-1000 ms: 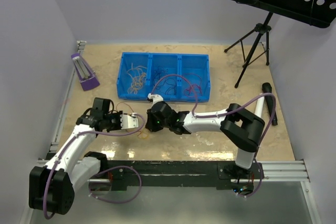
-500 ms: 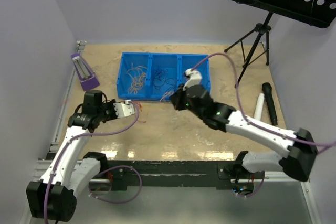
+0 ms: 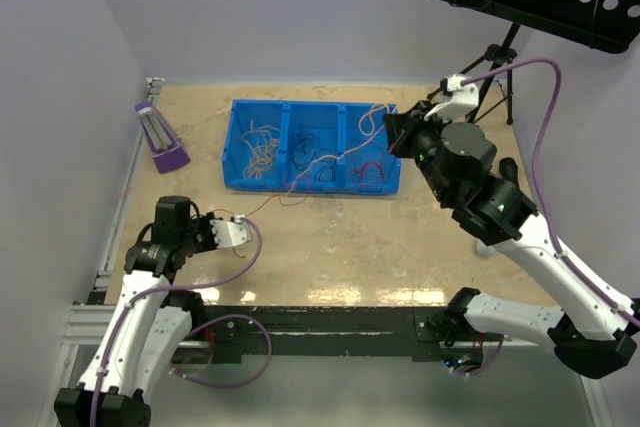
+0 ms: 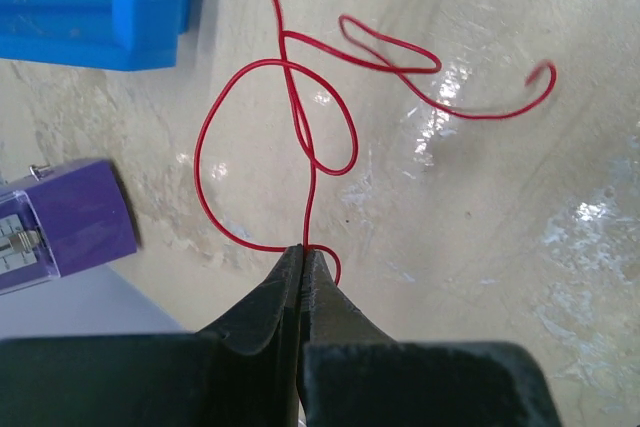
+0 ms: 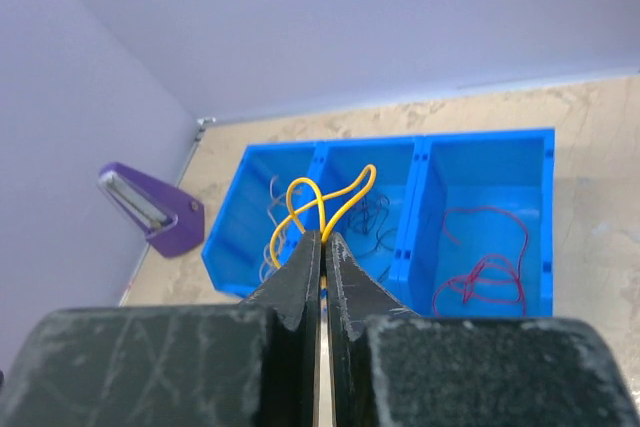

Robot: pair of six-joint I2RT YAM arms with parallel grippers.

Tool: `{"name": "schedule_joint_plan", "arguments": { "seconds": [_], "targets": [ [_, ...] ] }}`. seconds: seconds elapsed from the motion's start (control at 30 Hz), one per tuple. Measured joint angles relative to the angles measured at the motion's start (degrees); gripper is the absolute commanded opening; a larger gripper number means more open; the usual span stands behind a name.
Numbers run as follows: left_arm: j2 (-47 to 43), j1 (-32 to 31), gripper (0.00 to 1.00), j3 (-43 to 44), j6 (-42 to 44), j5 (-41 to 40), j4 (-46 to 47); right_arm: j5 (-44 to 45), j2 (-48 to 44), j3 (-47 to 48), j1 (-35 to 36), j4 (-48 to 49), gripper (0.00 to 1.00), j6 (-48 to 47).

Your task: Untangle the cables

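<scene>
Left wrist view has the left gripper (image 4: 303, 255) pinched fully closed on a red wire (image 4: 307, 205) that loops over the beige table (image 4: 480, 277). High above the three-compartment blue bin (image 5: 420, 152), the right gripper (image 5: 322, 237) is clamped just as tight on a yellow wire (image 5: 348, 202). From above, the cables (image 3: 265, 203) run in one thin line between both grippers, crossing the bin's front wall.
</scene>
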Motion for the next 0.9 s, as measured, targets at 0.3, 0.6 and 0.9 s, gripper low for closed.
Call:
{"name": "schedule_joint_plan", "arguments": {
  "seconds": [0.3, 0.6, 0.9],
  "targets": [
    [-5.4, 0.0, 0.00, -6.1, 3.5, -3.6, -3.0, 1.7, 4.2, 12.2, -0.7, -1.7, 0.00, -4.2],
    [-7.3, 0.0, 0.00, -8.5, 4.5, -5.2, -4.6, -1.7, 12.3, 23.1, -1.3, -0.2, 0.00, -6.3],
    [-9.5, 0.0, 0.00, -5.0, 4.5, 0.2, -6.8, -12.9, 24.3, 27.9, -1.7, 4.7, 0.00, -5.6]
  ]
}}
